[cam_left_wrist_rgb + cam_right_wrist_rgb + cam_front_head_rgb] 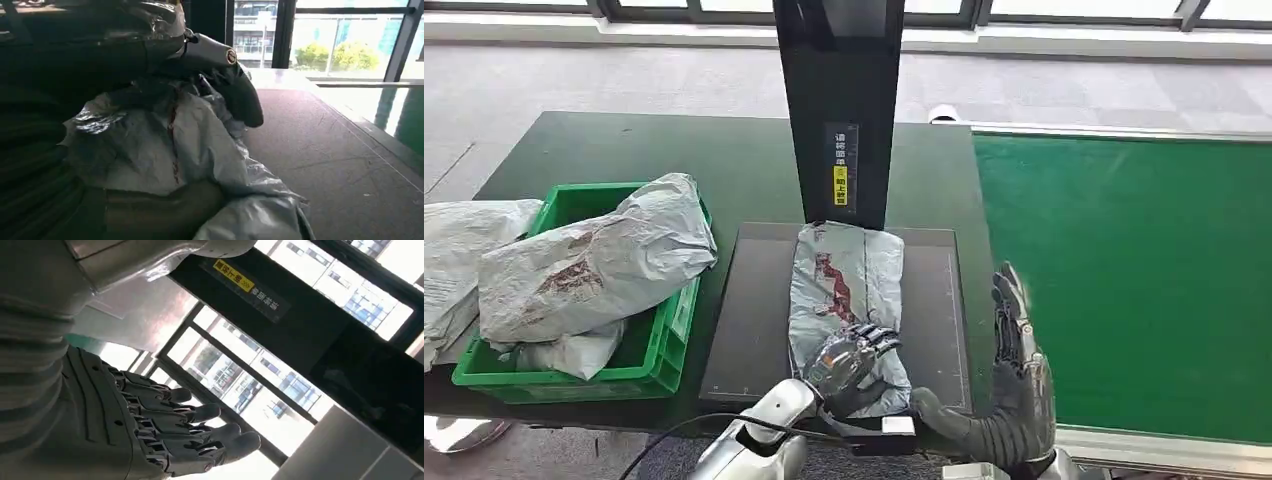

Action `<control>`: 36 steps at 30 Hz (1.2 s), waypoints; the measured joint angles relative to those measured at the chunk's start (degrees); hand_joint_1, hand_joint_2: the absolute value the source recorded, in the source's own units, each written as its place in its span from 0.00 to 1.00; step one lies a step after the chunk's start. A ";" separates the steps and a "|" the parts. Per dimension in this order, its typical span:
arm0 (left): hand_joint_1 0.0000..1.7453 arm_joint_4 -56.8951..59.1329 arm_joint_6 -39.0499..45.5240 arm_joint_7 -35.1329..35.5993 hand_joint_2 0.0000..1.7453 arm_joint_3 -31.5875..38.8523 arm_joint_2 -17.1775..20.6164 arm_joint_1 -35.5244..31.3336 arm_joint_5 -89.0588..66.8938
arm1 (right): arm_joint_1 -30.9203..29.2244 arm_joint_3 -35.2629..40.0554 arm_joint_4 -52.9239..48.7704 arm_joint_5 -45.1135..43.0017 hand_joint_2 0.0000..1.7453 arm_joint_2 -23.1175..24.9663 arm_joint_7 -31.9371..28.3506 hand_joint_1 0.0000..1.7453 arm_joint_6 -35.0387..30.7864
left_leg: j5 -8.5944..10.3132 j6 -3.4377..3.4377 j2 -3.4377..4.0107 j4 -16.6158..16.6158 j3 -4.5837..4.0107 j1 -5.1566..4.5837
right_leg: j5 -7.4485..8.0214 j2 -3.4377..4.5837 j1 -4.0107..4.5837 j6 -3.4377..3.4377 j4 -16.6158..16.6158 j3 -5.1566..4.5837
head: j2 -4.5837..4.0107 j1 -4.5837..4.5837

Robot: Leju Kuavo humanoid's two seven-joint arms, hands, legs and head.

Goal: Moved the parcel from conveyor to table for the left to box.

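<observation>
Your left hand (849, 362) grasps the crumpled grey plastic parcel (844, 290) lower centre (on the dark worktop (754, 300)); right hand (1014, 370) released, fingers spread.

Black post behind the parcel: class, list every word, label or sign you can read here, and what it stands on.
Black post: white Chinese characters, too small to read.
Yellow label on the post: dark characters, too blurred to read.
Parcel under the left hand: red marks, no readable text.

- Parcel (844, 290): crinkled, glossy grey plastic film.
- Crate (649, 355): smooth green plastic.
- Conveyor (1124, 280): matt green belt.
- Post (839, 100): glossy black.
- Left hand (849, 360): shiny metal.
</observation>
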 measured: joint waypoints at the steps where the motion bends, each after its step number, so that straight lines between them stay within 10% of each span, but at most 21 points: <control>1: 1.00 -0.31 -0.75 -0.09 1.00 0.00 0.00 0.01 0.82 | 0.18 -0.02 -0.33 0.00 1.00 0.09 0.07 0.00 0.00 | 0.01 0.00 0.00 0.00 0.00 0.00 | 0.01 0.00 0.00 -0.01 0.00 0.00 | 0.00 0.00; 19: 1.00 -0.86 0.74 -0.46 1.00 0.63 -0.20 -0.49 4.53 | 0.33 -0.13 -1.09 -0.11 1.00 0.61 -0.13 0.00 -0.44 | -0.01 -0.01 -0.01 0.00 -0.06 0.00 | -0.02 0.00 0.01 -0.02 0.01 -0.05 | 0.00 -0.02; 36: 1.00 -46.98 15.10 -18.03 1.00 8.66 1.73 11.28 25.10 | -1.36 -2.47 -2.80 -0.68 1.00 3.06 -0.78 0.00 3.80 | -0.02 -0.03 -0.07 -0.02 -0.20 0.02 | -0.13 -0.07 0.03 -0.06 0.05 -0.12 | -0.02 -0.02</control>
